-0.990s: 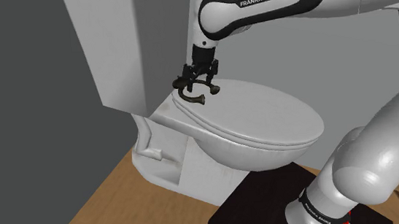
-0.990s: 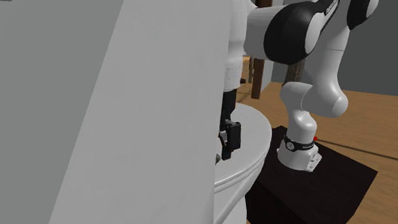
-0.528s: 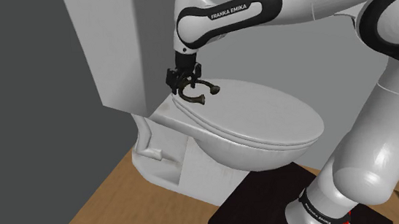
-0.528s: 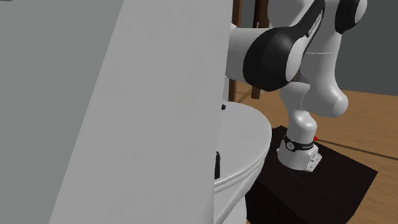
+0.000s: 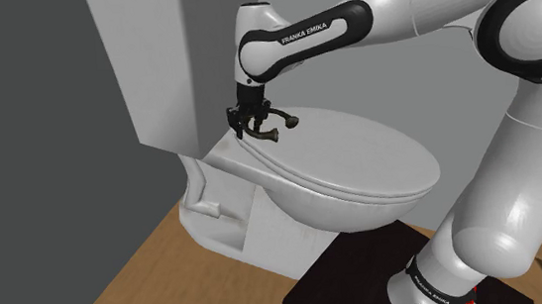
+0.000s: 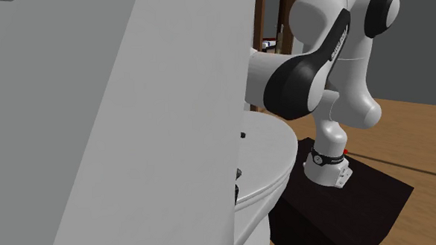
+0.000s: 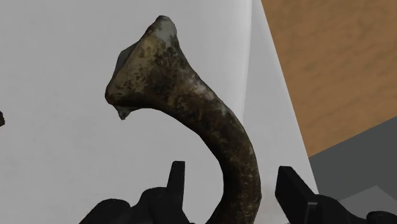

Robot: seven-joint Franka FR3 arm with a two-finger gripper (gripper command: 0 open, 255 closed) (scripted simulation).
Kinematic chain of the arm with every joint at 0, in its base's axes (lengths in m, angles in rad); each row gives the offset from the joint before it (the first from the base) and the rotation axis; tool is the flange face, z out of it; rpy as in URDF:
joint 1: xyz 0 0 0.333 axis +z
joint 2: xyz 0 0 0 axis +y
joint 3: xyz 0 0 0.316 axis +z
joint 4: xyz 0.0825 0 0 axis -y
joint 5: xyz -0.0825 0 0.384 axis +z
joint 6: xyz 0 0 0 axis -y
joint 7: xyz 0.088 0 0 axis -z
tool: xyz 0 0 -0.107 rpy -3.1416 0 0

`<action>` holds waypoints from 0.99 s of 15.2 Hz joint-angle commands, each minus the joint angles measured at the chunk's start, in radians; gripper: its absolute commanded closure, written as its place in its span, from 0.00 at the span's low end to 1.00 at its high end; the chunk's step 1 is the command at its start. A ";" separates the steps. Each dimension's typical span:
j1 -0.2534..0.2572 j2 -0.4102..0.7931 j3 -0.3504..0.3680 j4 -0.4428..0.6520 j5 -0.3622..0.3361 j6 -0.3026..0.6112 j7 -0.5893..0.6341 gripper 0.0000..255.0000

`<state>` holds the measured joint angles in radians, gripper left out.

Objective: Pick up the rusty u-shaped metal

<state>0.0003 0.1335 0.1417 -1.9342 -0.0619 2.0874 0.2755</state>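
Hovers low at the rear of the white toilet lid (image 5: 359, 159), gripper (image 5: 248, 124) unclenched: 2 black fingers (image 7: 292, 191) apart on either side of the rusty u-shaped metal (image 7: 191, 95), neither touching its curved stem. Sits at the lid's rear, just before the tank (image 5: 153, 66), flared end pointing away from the fingers.

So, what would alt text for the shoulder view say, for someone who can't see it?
A white robot arm reaches down so its black gripper sits at a rusty U-shaped metal piece at the back of a closed white toilet lid, in front of the tank. Wooden floor lies below; the arm's black stand is at lower right.
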 commanded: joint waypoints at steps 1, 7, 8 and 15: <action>0.000 0.002 0.000 -0.001 0.000 0.004 0.000 1.00; 0.000 0.001 0.000 -0.002 0.000 0.003 0.000 1.00; 0.000 0.001 0.000 -0.002 0.000 0.003 0.000 1.00; 0.000 -0.024 0.001 0.049 0.006 -0.072 -0.005 1.00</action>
<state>0.0006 0.1141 0.1429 -1.8939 -0.0571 2.0280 0.2721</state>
